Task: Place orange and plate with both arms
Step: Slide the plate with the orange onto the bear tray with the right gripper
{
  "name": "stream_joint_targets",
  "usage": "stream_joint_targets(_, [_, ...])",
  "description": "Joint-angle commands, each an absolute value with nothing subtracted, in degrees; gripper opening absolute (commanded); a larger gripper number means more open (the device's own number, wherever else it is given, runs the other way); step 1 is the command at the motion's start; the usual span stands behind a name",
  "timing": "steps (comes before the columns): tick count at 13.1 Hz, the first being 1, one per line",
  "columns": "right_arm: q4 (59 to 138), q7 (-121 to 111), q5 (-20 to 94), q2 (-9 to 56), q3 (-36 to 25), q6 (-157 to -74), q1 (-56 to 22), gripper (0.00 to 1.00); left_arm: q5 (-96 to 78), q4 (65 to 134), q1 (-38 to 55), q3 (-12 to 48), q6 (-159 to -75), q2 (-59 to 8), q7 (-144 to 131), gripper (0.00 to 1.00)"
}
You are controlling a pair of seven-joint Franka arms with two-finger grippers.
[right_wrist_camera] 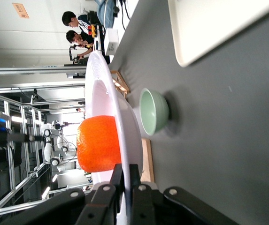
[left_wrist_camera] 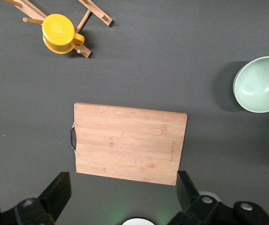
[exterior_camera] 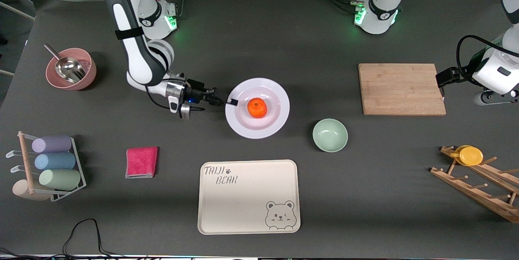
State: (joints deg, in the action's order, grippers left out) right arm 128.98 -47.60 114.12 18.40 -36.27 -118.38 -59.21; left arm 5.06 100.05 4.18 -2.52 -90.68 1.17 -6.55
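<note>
Lavender-white plate, orange aboard, sits mid-table; the right gripper pinches its rim and should keep it level. The left gripper waits wide open over the cutting board.

The cream tray, low in the middle of the front view, has lettering at its upper left corner.

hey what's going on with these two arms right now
The right arm's tool is shut on the rim of the plate, which carries the orange in its middle. The plate sits between the pink cloth and the green bowl. The left arm's tool hangs open above the wooden cutting board, waiting.
</note>
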Motion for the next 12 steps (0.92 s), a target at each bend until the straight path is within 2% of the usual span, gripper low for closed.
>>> stream_joint_targets(1, [118.62,-38.37,108.32,23.27,-36.21,-118.30,-55.57,0.00,5.80,100.37,5.10,-3.25,-90.79,1.23,-5.98,1.00])
stream_joint_targets(5, [104.53,-26.66,99.24,29.08,-36.21,-118.21,-49.14,0.00,5.80,100.37,5.01,-3.25,-90.79,1.05,-5.98,1.00])
stream_joint_targets(12, [78.52,-15.48,97.21,45.85,-35.77,-117.69,-39.92,0.00,5.80,100.28,4.92,-3.25,-90.62,0.88,-5.98,1.00])
